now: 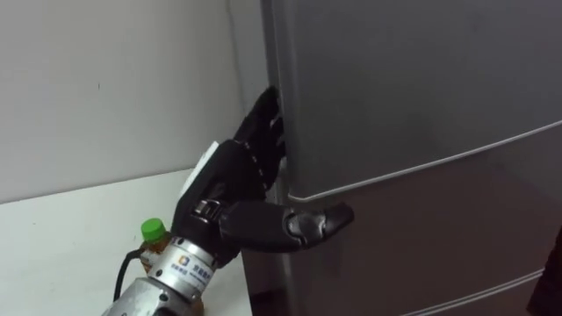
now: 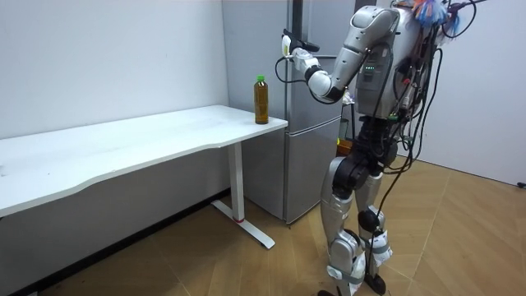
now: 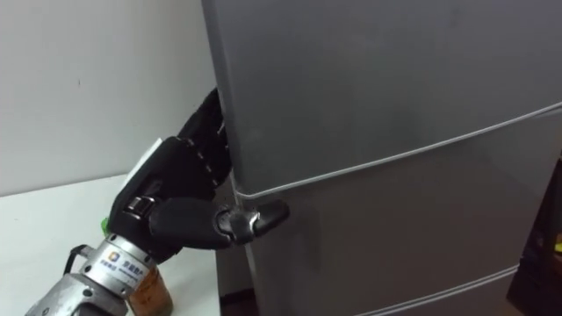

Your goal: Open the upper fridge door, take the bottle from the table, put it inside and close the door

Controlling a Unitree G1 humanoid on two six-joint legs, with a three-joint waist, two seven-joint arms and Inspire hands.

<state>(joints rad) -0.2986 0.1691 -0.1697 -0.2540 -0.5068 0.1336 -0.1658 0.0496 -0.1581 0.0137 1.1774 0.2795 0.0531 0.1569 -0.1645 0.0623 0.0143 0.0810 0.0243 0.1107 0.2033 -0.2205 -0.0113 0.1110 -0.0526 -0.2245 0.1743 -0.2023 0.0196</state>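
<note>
Left hand (image 1: 233, 189): reaching to the side edge of the upper door (image 1: 413, 79) of the grey fridge (image 1: 421, 254). The fingers (image 1: 263, 132) are lying close together along that edge with their tips hidden behind it, so whether they are gripping cannot be told. The thumb is lying straight across the door's front.

Bottle (image 1: 153, 235): green-capped, standing upright on the white table (image 1: 53, 254), below the fingers and apart from them, behind the wrist.

Right hand (image 2: 341, 146): hanging low by the hip.

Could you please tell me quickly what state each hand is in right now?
Left hand: at the edge of the upper fridge door; open.
Right hand: cannot be told.
</note>
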